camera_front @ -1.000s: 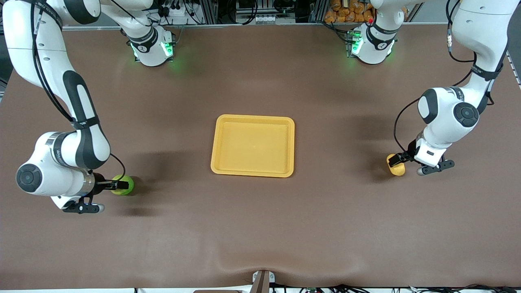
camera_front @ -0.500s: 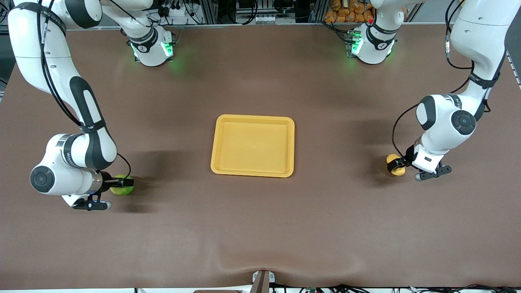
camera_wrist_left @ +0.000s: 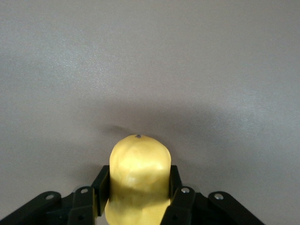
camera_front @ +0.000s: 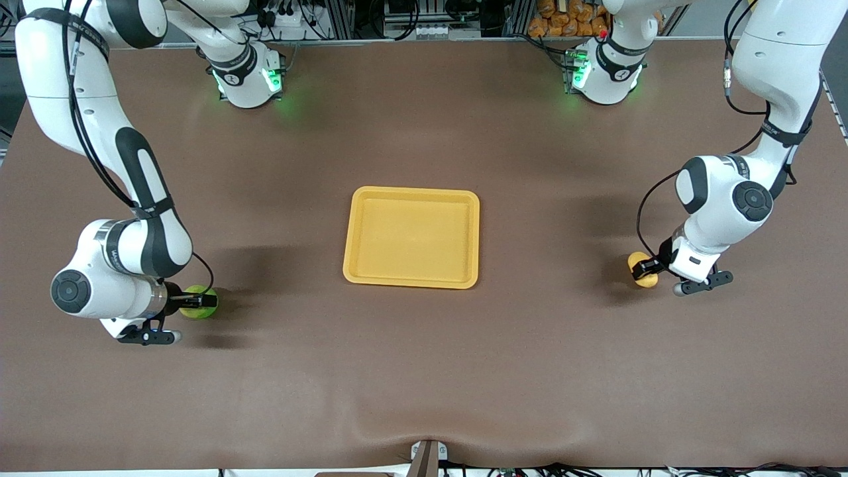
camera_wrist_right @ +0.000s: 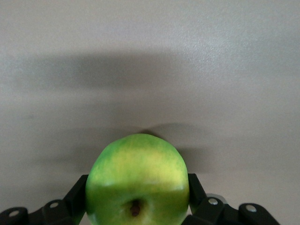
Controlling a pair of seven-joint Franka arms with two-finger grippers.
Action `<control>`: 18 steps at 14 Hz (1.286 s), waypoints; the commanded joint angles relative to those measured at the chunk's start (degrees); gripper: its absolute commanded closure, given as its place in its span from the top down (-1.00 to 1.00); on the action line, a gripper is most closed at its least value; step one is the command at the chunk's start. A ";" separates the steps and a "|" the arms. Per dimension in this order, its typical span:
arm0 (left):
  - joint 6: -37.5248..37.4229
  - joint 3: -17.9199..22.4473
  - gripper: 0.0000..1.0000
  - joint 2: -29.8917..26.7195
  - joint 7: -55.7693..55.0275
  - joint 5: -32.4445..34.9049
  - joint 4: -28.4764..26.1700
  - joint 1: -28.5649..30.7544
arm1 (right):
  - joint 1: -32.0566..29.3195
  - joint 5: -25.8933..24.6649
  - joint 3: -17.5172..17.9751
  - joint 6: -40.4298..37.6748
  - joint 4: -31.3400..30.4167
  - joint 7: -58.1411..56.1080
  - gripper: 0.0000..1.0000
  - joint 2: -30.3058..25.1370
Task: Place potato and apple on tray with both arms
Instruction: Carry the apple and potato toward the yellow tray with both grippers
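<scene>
Both claws have just clenched: left gripper grasps the potato, right gripper the apple; the tray awaits them.

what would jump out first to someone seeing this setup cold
The yellow tray sits bare in the middle of the brown table. At each end an arm has clamped a piece of produce: the right gripper is shut on the green apple, the left gripper on the potato, both apart from the tray.
</scene>
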 commanded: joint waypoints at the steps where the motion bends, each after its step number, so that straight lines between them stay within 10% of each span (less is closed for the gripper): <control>1: 0.28 -0.24 -0.53 -0.98 -0.19 -0.08 0.01 -0.29 | 0.03 -0.64 0.33 -0.13 0.49 -1.44 -1.00 -1.13; 8: -9.56 -5.32 -0.58 -6.69 -0.63 -0.08 0.62 -0.38 | 5.40 0.67 1.47 -16.73 0.58 2.74 -1.00 -6.68; 18: -26.94 -14.38 -0.68 -7.40 -4.57 -0.08 9.66 -0.38 | 20.76 14.02 5.87 -17.11 2.34 45.45 -1.00 -7.30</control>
